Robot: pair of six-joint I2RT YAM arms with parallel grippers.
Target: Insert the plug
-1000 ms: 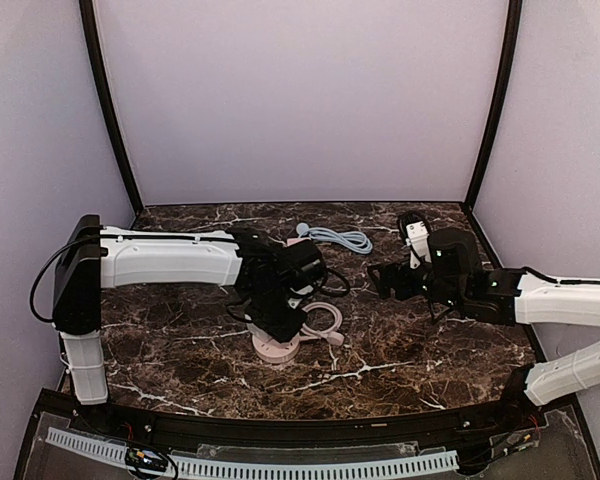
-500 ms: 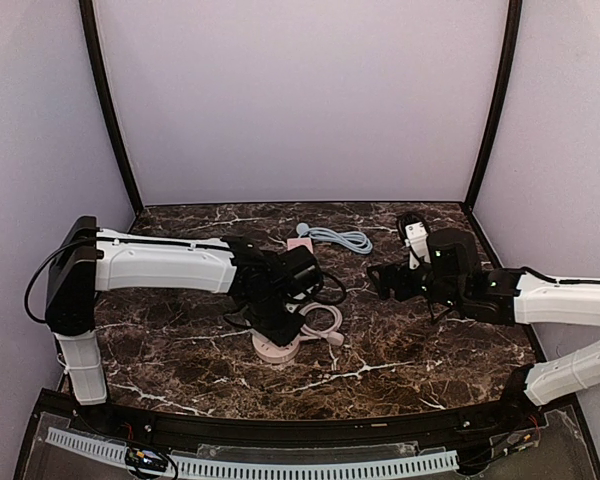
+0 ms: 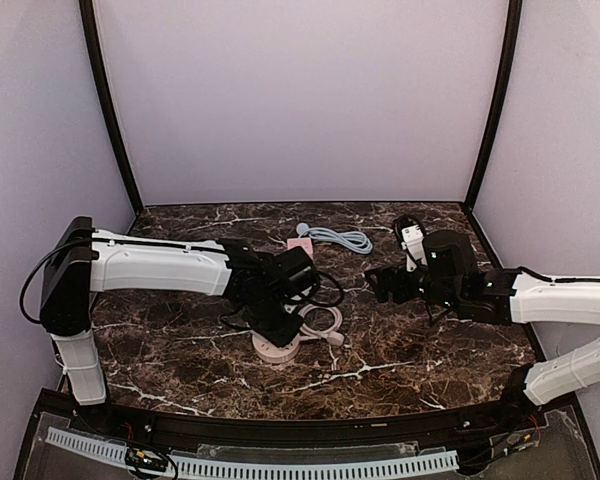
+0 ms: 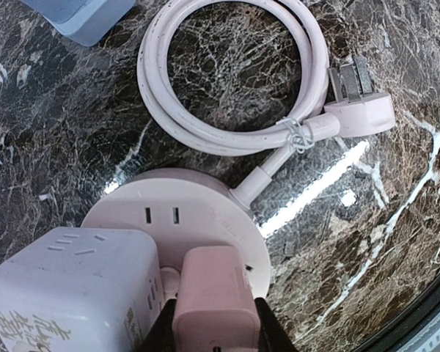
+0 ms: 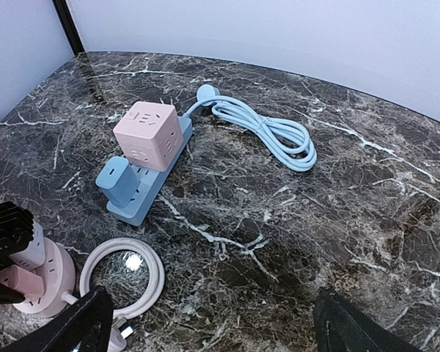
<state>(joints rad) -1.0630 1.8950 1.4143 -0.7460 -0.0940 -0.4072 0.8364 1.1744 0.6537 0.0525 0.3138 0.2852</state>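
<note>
**Plug at the socket**

My left gripper (image 4: 214,326) clamps the pink plug (image 4: 215,290), holding it upright on the round socket base (image 4: 194,213) beside the white cube adapter (image 4: 73,282), I judge to press it straight in. My right gripper (image 5: 209,312) hangs wide open, well clear.

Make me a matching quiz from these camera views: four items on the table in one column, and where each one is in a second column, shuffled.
Things:
1. pink charger
2. pink cube
3. three-pin plug
4. blue cable

Places:
A. sitting on the blue power strip
B. lying loose on the table, at the end of the pink cord
C. held in the left hand, at the round socket base
D. bundled toward the far end of the table

Pairs: 1-C, 2-A, 3-B, 4-D.
</note>
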